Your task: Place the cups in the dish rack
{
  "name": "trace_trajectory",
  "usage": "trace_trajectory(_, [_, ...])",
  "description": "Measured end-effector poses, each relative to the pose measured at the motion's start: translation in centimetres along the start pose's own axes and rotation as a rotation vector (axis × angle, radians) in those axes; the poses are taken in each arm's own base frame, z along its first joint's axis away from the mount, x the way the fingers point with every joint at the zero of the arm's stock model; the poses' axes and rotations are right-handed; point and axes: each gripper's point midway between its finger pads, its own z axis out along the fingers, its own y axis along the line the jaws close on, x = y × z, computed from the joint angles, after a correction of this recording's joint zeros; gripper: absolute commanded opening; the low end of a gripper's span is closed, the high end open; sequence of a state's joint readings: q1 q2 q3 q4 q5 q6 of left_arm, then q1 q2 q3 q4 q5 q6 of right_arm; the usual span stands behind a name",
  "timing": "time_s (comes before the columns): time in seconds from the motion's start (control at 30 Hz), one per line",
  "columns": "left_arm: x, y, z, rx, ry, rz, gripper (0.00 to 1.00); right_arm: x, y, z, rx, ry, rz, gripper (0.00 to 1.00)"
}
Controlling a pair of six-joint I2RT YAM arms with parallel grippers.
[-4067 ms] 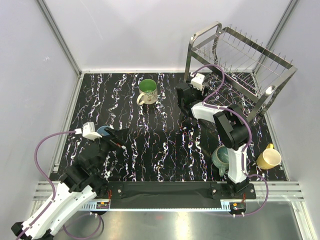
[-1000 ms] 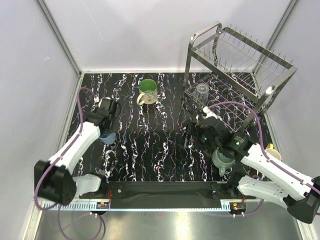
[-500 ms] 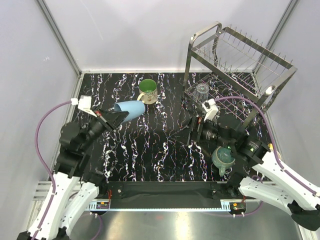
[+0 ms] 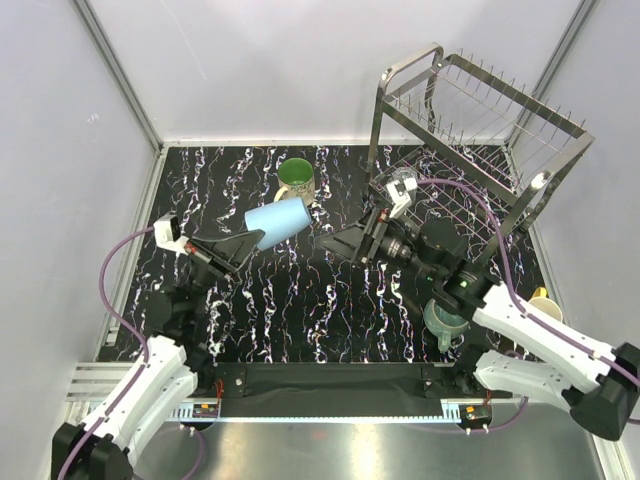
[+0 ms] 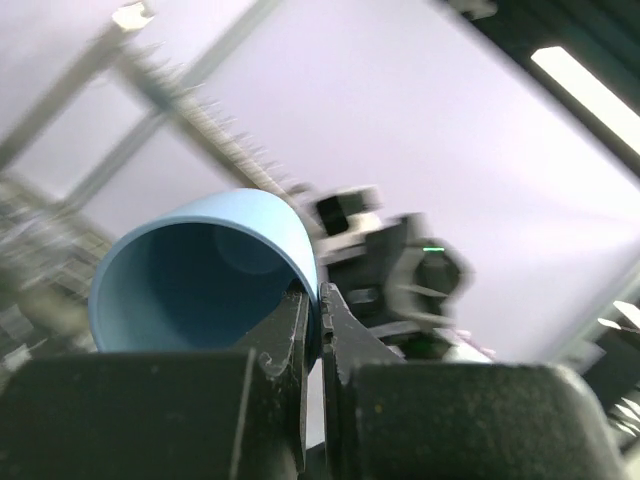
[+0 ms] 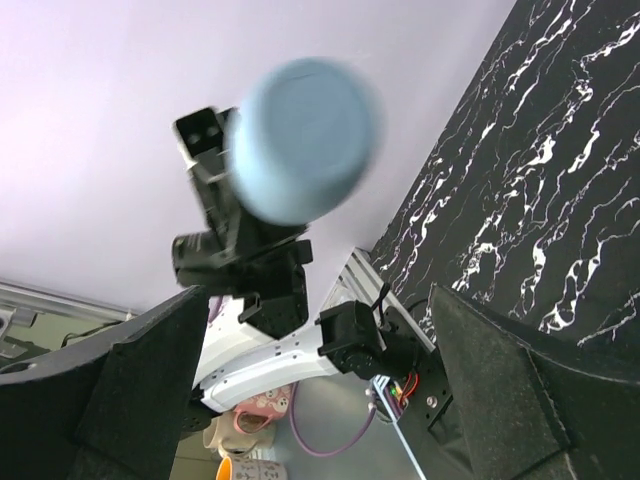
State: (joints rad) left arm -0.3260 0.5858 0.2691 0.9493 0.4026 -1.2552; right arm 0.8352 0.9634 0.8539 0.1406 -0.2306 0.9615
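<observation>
My left gripper (image 4: pixel 256 238) is shut on the rim of the small light-blue cup (image 4: pixel 276 221), held tilted in the air above the table's middle left. The left wrist view shows the cup's wall (image 5: pixel 200 270) pinched between the two fingertips, the left gripper (image 5: pixel 320 305) closed on it. My right gripper (image 4: pixel 340 240) stands open a short way right of the cup, facing it. In the right wrist view the cup's base (image 6: pixel 305 140) floats beyond the wide-apart fingers (image 6: pixel 520 390). The cream mug (image 4: pixel 296 182) with green inside stands behind. The silver dish rack (image 4: pixel 500 125) is at back right.
A teal mug (image 4: pixel 446 318) sits under my right forearm near the front right. A bit of the yellow mug (image 4: pixel 542 294) shows past that arm. Purple cables loop off both wrists. White walls close in the black marbled table (image 4: pixel 300 310).
The left arm has lifted the light-blue cup off the table and carried it right towards the middle. The right arm has swung its open gripper left to face the cup.
</observation>
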Motion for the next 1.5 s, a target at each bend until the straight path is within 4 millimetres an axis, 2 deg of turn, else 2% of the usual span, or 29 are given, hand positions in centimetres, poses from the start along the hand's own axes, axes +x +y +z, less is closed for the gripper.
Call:
trace_trajectory(0.13, [-0.4, -3.7, -0.2, 0.156, -0.038, -0.034, 0.00, -0.1, -0.6, 1.6, -0.011, -0.005, -0.002, 1.00])
trace_trajectory(0.23, [-0.2, -4.9, -0.7, 0.215, -0.063, -0.067, 0.00, -0.2, -0.4, 2.3, -0.036, -0.012, -0.010, 1.00])
trace_trajectory(0.4, [0.2, -4.2, -1.1, 0.190, -0.100, -0.129, 0.00, 0.2, 0.7, 2.7, -0.085, 0.001, -0.051, 1.00])
trace_trajectory(0.67, [-0.1, -3.7, -0.8, 0.158, -0.155, -0.191, 0.00, -0.5, 2.7, 3.3, -0.137, 0.003, -0.128, 1.00])
trace_trajectory(0.83, [0.1, -3.5, -0.7, 0.157, -0.163, -0.232, 0.00, -0.7, 2.6, 4.0, -0.135, 0.003, -0.157, 0.98])
trace_trajectory(0.93, [1.0, -1.8, -0.6, 0.110, -0.148, -0.264, 0.00, -0.9, 2.7, 4.9, -0.135, 0.005, -0.165, 0.97])
trace_trajectory(1.03, [1.2, -0.6, -0.2, 0.076, -0.156, -0.297, 0.00, -1.2, 2.0, 5.8, -0.116, 0.003, -0.171, 0.90])
trace_trajectory(1.23, [1.8, 0.0, 0.1, 0.056, -0.148, -0.329, 0.00, -0.4, 0.4, 7.0, -0.081, 0.031, -0.153, 0.87])
trace_trajectory(1.5, [2.1, -0.2, 0.1, 0.063, -0.144, -0.338, 0.00, -0.8, 0.9, 7.0, -0.099, 0.015, -0.147, 0.91])
